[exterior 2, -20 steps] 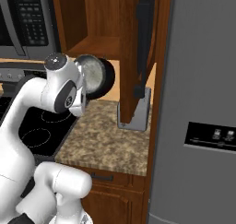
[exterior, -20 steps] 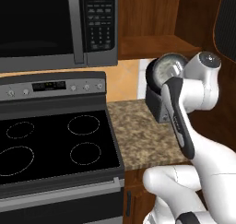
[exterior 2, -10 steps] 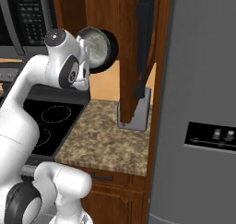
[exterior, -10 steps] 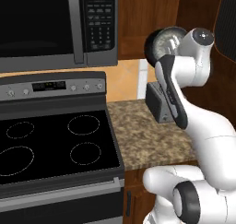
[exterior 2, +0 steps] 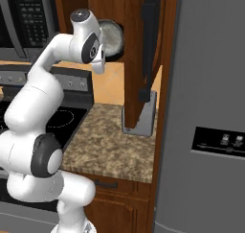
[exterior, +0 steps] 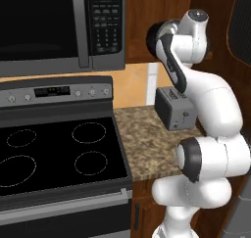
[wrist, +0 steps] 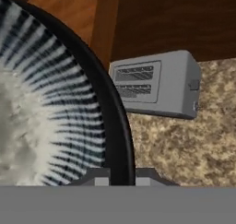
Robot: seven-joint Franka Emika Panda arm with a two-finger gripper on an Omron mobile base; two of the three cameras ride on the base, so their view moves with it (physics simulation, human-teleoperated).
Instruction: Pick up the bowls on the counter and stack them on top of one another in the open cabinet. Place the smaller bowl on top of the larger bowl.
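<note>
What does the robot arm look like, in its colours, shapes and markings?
The glossy white arm with rounded, tube-like segments has dark grey round joint caps and bands, and a grey disc caps its topmost joint. A dark strip runs along the link near the wrist. No cables or printed markings show. The gripper ends in two small dark grey blocky fingertips.

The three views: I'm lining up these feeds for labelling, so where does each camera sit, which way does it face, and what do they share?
Left base view: behind the arm to its left, facing the stovetop, microwave and counter; the white arm rises at right.
Right base view: behind the arm to its right, facing the counter and fridge; the arm rises at left, lifting the bowl.
Hand view: on the hand, looking along the gripper past the bowl's rim.
Shared: toaster, counter and bowl appear in all three.
</note>
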